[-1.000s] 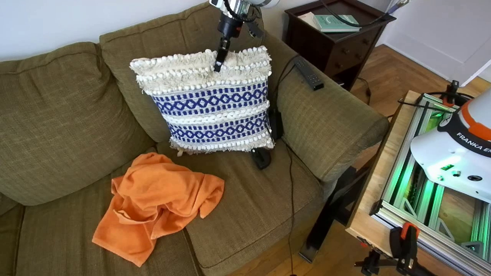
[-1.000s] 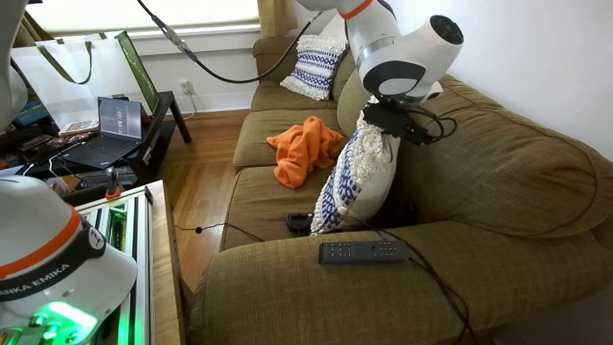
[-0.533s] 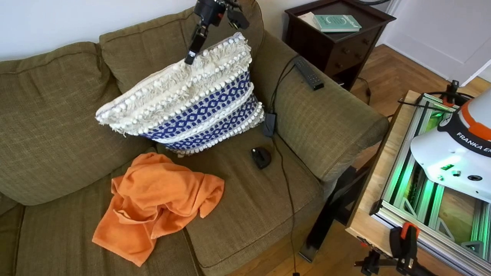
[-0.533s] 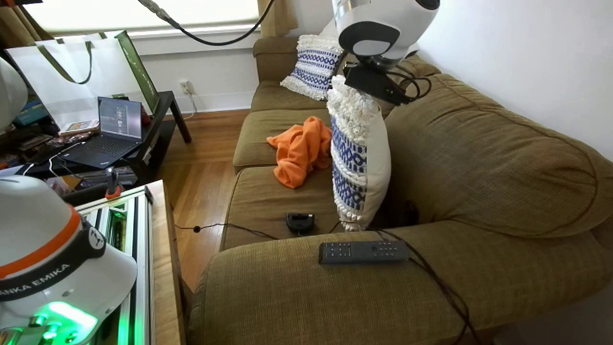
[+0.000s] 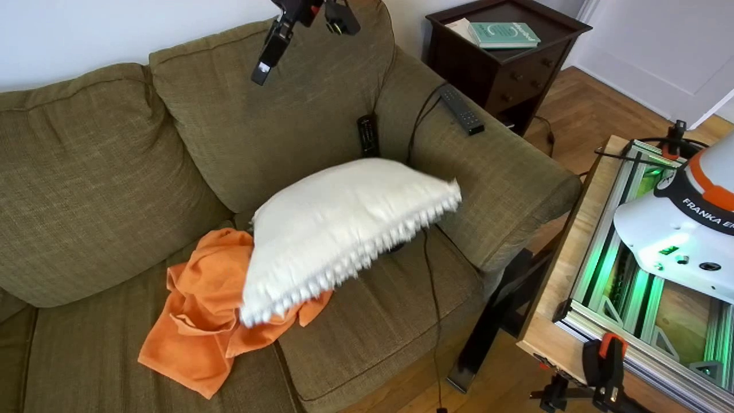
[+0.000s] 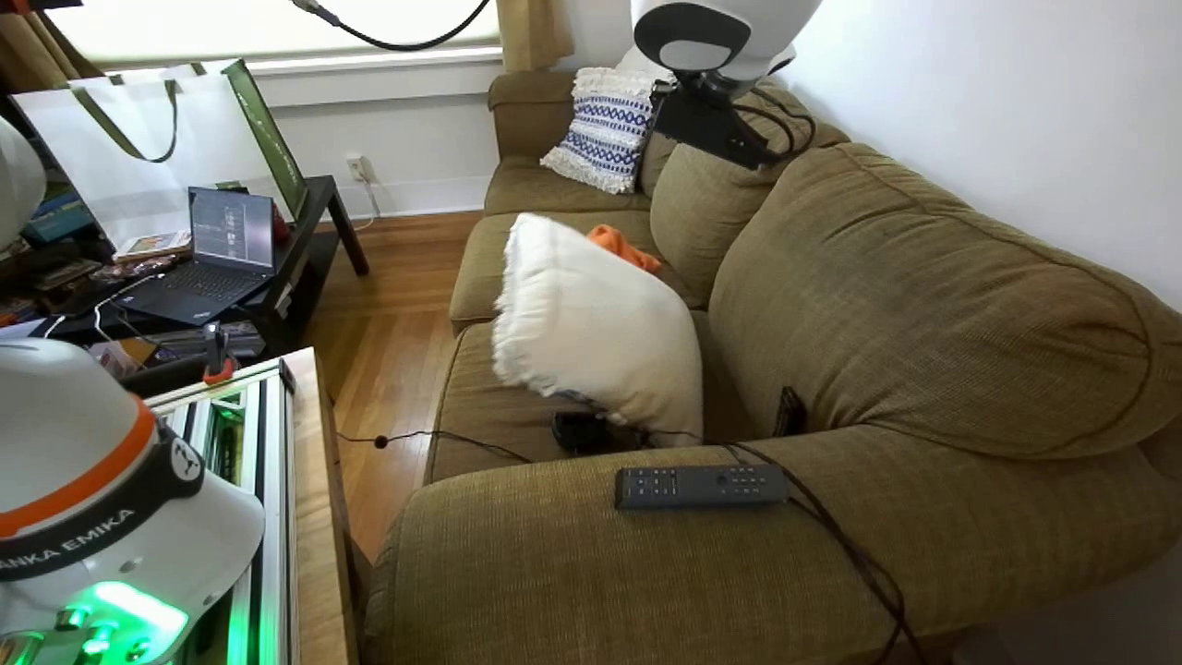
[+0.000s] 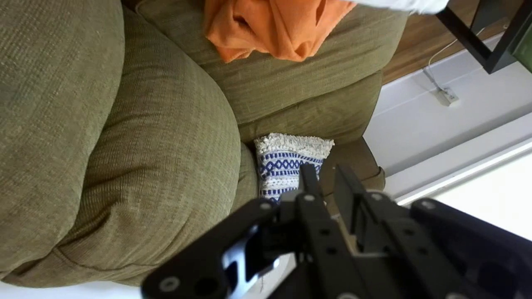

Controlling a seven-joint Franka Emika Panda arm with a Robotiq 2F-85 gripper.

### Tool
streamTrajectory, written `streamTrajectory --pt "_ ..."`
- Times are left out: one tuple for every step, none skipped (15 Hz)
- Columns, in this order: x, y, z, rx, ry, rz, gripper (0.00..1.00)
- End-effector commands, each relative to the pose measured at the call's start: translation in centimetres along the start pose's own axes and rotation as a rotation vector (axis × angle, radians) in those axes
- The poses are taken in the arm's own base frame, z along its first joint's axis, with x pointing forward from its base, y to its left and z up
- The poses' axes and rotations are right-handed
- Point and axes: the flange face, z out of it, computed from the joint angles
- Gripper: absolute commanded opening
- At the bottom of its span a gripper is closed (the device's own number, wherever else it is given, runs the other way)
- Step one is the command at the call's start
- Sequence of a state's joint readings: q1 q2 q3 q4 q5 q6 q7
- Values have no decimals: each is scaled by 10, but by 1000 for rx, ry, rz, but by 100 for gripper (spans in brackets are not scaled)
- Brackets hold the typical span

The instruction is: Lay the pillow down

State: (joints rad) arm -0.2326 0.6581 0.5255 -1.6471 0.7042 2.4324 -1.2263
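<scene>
The pillow shows its plain white back in both exterior views (image 5: pixel 344 218) (image 6: pixel 600 332). It is tilted forward over the sofa seat (image 5: pixel 367 338), with its fringed edge towards the front and partly over the orange cloth. Its patterned face is hidden. A white edge at the top of the wrist view (image 7: pixel 409 3) is probably this pillow. My gripper is above and behind the pillow, apart from it, in front of the back cushion in an exterior view (image 5: pixel 262 73). In the wrist view (image 7: pixel 324 172) its fingers stand apart with nothing between them.
An orange cloth (image 5: pixel 206 321) lies on the seat. A remote (image 5: pixel 461 110) lies on the armrest; another dark remote (image 5: pixel 367 136) leans behind the pillow. A black device (image 6: pixel 579 431) and cable are beside the pillow. A second patterned pillow (image 6: pixel 605 129) sits at the sofa's far end.
The pillow, earlier upright with its patterned top edge in the gripper, tipped forward. The gripper rose and moved away. The remote behind came into view.
</scene>
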Motion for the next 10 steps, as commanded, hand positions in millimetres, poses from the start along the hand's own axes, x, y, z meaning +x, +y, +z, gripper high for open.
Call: streamTrajectory --pt "-23 16 2 -31 -55 37 5" --pt "-33 22 4 -53 -89 54 5" --pt "-45 29 5 -77 -125 72 5" --pt "-59 35 5 -98 -178 123 44" --pt "-71 38 6 -105 -213 157 45" --pt "-82 42 8 -116 -251 193 52" --pt "-92 44 10 -120 -289 232 58" --pt "-101 45 12 -123 -331 265 67" --pt "-107 44 14 -108 -371 301 73" --pt "-112 44 16 -97 -415 336 81"
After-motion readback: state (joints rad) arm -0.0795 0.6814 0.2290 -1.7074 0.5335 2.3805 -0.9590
